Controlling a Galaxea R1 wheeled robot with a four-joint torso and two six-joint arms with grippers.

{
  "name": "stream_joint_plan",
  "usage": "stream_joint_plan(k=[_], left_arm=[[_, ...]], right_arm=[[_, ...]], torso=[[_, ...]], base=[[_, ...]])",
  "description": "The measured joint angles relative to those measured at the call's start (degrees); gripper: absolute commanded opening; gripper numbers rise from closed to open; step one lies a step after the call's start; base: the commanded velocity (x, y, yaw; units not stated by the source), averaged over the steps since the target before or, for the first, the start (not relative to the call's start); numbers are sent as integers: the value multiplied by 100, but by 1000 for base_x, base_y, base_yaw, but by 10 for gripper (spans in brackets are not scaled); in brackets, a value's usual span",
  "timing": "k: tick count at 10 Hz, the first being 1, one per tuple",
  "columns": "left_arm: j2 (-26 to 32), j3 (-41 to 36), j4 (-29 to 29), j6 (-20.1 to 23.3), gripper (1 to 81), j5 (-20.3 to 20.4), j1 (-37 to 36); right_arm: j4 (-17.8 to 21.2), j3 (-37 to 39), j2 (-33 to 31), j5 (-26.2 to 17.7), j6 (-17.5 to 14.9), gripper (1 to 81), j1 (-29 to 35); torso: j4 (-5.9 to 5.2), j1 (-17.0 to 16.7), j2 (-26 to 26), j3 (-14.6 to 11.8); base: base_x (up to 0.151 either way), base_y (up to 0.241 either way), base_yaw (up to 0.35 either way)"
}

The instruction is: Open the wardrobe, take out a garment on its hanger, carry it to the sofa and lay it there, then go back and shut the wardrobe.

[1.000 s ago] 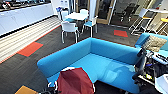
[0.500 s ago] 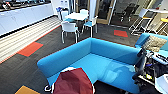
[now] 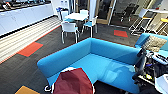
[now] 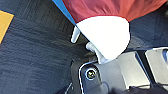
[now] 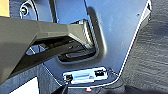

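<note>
Room: open office lounge with dark grey carpet [image 3: 22, 67] set with red and orange tiles.
Garment: dark red varsity-style jacket with white sleeves [image 3: 73, 82], at the near edge of the head view, hanging in front of the sofa's near end; in the left wrist view its red body and one white sleeve [image 4: 105, 37] hang above the carpet.
Hanger: thin white plastic hanger [image 4: 75, 35]; a white tip pokes out beside the sleeve.
Left gripper: wide open.
Right gripper: wide open; the right arm [image 3: 140, 66] stands dark at the right, beside the sofa.
Sofa: large bright blue upholstered L-shaped sofa with low rounded back [image 3: 105, 62], just beyond the jacket.
Table: small white table [image 3: 76, 16] ringed by white chairs [image 3: 68, 27], well beyond the sofa.
Far wall: white cabinets [image 3: 25, 16] at left, glass doors [image 3: 105, 10] at the back.
</note>
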State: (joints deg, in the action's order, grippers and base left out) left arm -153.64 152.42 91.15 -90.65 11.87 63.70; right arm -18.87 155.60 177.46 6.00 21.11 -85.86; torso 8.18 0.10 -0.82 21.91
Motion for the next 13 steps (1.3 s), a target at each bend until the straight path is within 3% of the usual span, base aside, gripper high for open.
stream_joint_plan(k=[5, 8, 13], left_arm=[[-341, 32, 1331, 41, 811, 540, 852], [-706, 80, 1392, 51, 811, 562, 1117], [-1053, 478, 1425, 52, 811, 618, 1243]], right_arm=[[0, 0, -2, 0, -1, 811, 0], [2, 2, -2, 0, 0, 811, 0], [2, 11, -11, -5, -1, 811, -28]], torso=[[0, -7, -2, -7], [0, -9, -2, -7], [0, -17, -9, -11]], base=[[0, 0, 0], [0, 0, 0], [-71, 0, 0]])
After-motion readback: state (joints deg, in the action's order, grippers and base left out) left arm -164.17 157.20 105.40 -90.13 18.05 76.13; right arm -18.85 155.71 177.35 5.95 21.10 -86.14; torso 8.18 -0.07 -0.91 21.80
